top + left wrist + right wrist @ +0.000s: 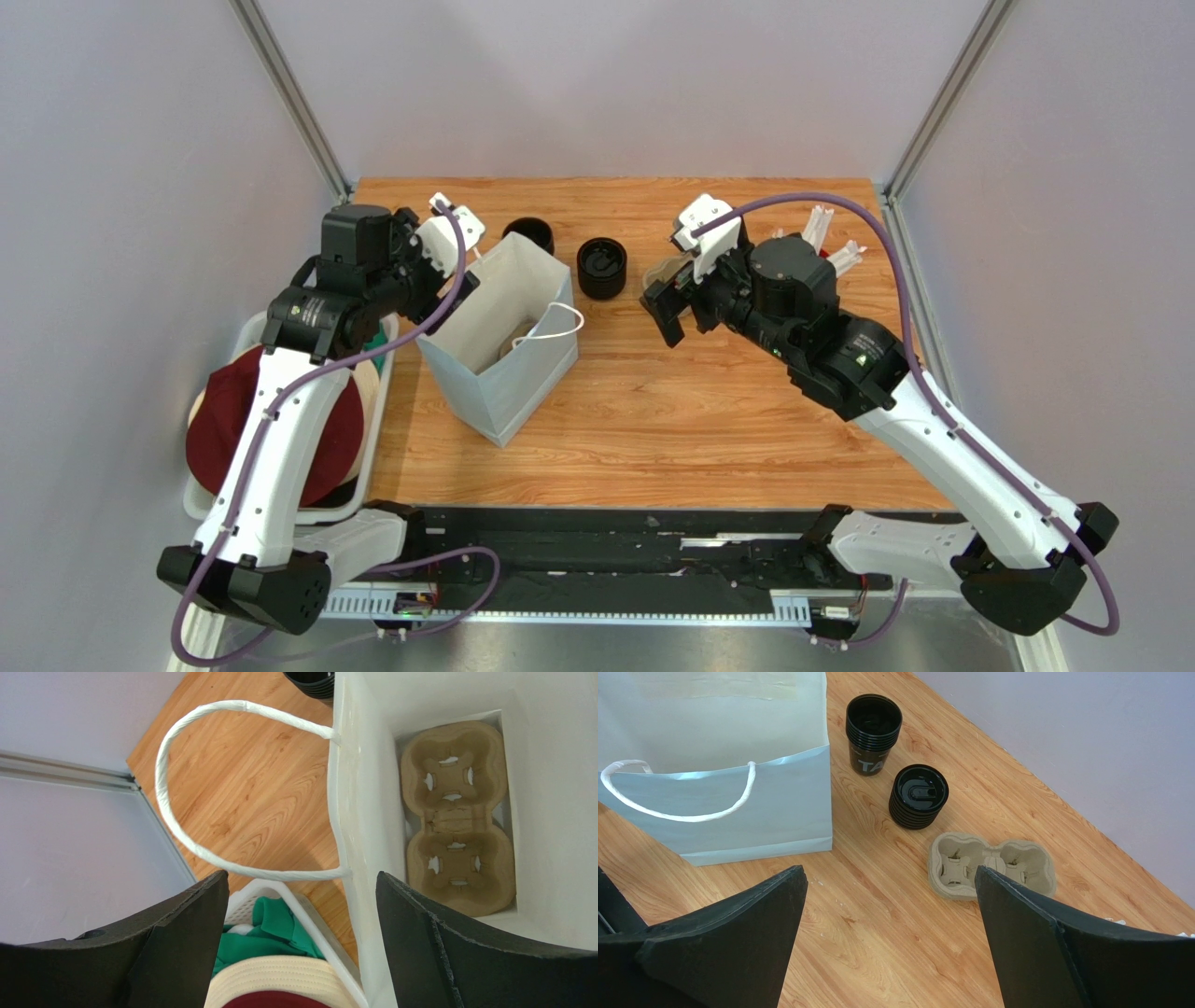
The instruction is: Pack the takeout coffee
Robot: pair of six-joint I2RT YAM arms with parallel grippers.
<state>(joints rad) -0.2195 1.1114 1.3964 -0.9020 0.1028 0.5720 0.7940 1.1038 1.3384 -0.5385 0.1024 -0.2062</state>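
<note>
Both grippers are spread: my left gripper [302, 882] straddles the bag [554, 777] wall, and my right gripper [890, 875] hovers empty over the table [1088, 854]. No lidded coffee shows in any view. I see only the cup stack [873, 728], the lids [919, 794] and a spare carrier [990, 868]. The bagged carrier [453, 812] sits empty. I'd pinch the wall to steady the mouth, then grip a cup's side and keep it upright.

A carrier [455, 815] lies inside the bag [554, 777], stacked cups [529, 234] behind it.
</note>
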